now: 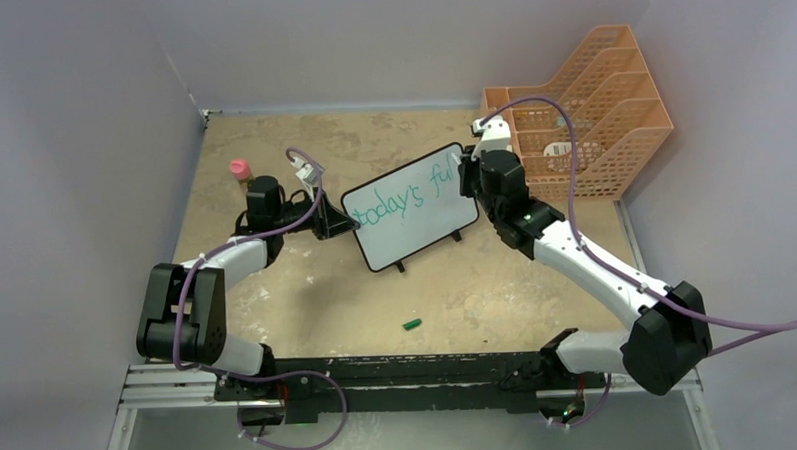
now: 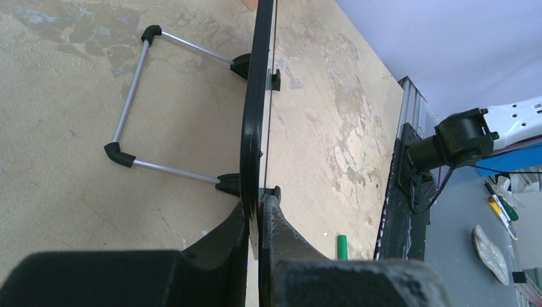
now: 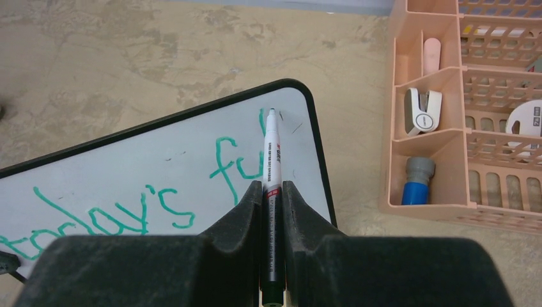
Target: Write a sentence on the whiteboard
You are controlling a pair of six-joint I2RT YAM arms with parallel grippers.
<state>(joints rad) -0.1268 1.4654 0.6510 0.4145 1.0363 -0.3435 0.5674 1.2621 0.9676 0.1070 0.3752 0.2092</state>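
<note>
Whiteboard (image 1: 414, 222) is stood near the middle of the surface (image 1: 477, 292), propped on two short feet (image 1: 401, 267) and a wire stand (image 2: 131, 96) behind it, with its face turned toward the near edge. Its left edge is clamped in the left end effector (image 2: 261, 214), which is closed narrowly on the black frame. "today's fu" is written across the face in green. A marker (image 3: 271, 150) is held in the right end effector (image 3: 271, 192), which is pressed tight on the barrel. The tip is pointed at the board's upper right corner, at a short green stroke just after the "u". Whether tip and board are touching cannot be told. A small green cap (image 1: 411, 325) is seen lying on the surface in front of the board, well apart from it. An orange rack (image 1: 610, 88) is set at the far right corner, and small items are kept in its front compartments. A pink object (image 1: 239, 169) is seen at the far left.
</note>
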